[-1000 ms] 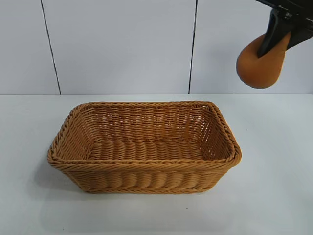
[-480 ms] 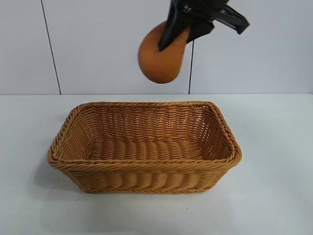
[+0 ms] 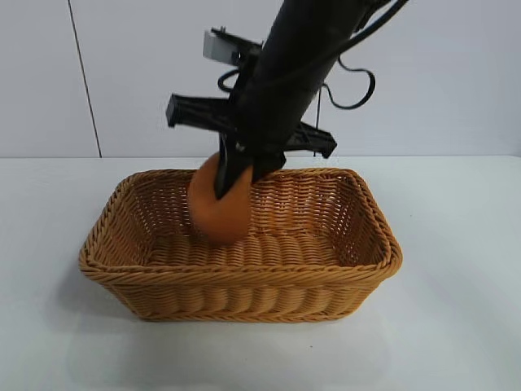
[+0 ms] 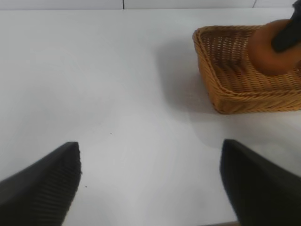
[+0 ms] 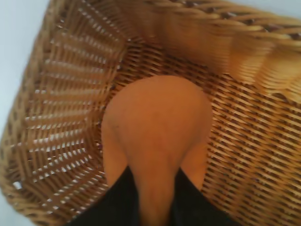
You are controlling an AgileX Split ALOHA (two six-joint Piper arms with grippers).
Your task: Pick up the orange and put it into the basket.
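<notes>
While the right gripper (image 3: 236, 175) pinches the orange (image 3: 220, 208) by its top, the fruit hangs inside the wicker basket (image 3: 244, 281), at the centre of the exterior frame and a little left of the basket's middle. Its lower half sits below the braided rim, in front of the far wall; whether it touches the woven floor I cannot tell. The black arm slants down from the upper right of that frame, with a loop of cable showing behind it against the pale wall.

From the right wrist, the orange (image 5: 157, 127) fills the middle of the frame, squeezed into a neck where the dark fingers (image 5: 117, 197) clamp it at the lower edge, with the basket's (image 5: 61, 117) weave all around and its rim along the top and left.

The left gripper (image 4: 150, 183) hangs over the white bench (image 4: 117, 84), its two dark fingers (image 4: 42, 188) spread wide in the lower corners of its own frame and holding nothing. In the upper right of that frame one end of the basket (image 4: 221, 89) shows, with the orange (image 4: 270, 52) inside it, well apart from this gripper.
</notes>
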